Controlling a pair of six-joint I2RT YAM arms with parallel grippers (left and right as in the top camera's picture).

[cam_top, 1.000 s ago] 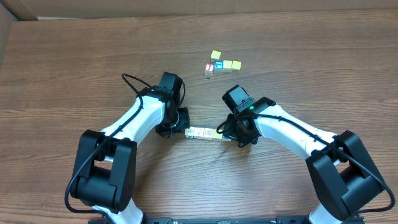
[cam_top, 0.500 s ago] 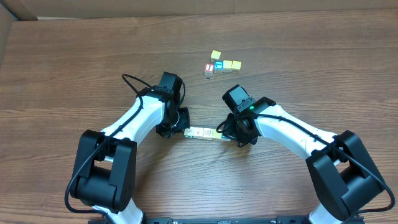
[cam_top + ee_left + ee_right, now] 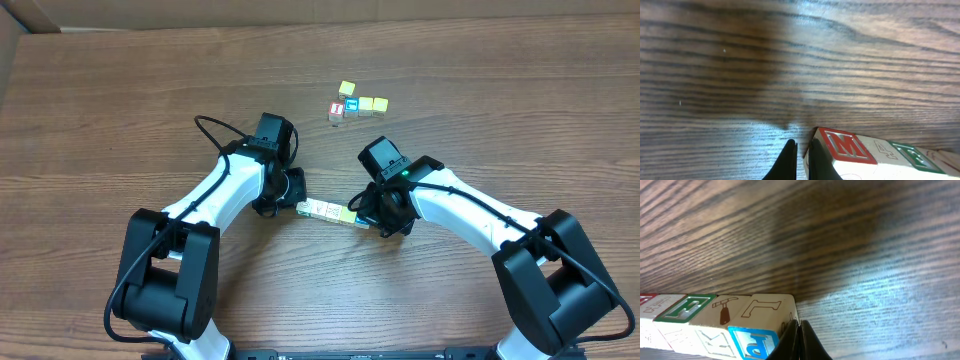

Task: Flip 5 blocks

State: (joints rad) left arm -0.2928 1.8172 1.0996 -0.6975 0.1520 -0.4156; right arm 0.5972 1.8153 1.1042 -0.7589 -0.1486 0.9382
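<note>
Near the middle of the wooden table [image 3: 120, 120], the row of blocks [image 3: 326, 212] lies end to end, slanting slightly. The left claw [image 3: 801, 157] is clenched on nothing, its tips right against the row's left end by the red "M" block [image 3: 845, 145]. The right claw [image 3: 799, 341] is likewise clenched and empty at the right end, beside the blue "P" block [image 3: 756, 342]. Farther off, well apart, sits a cluster of cubes [image 3: 352, 104].

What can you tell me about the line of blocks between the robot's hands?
The row of blocks is small wood-looking cubes lined up end to end, slanting a little, near the table's middle. Faces show a red M, a green letter, a hammer drawing and a blue P. The left gripper and right gripper, both shut, sit against its two ends.
</note>
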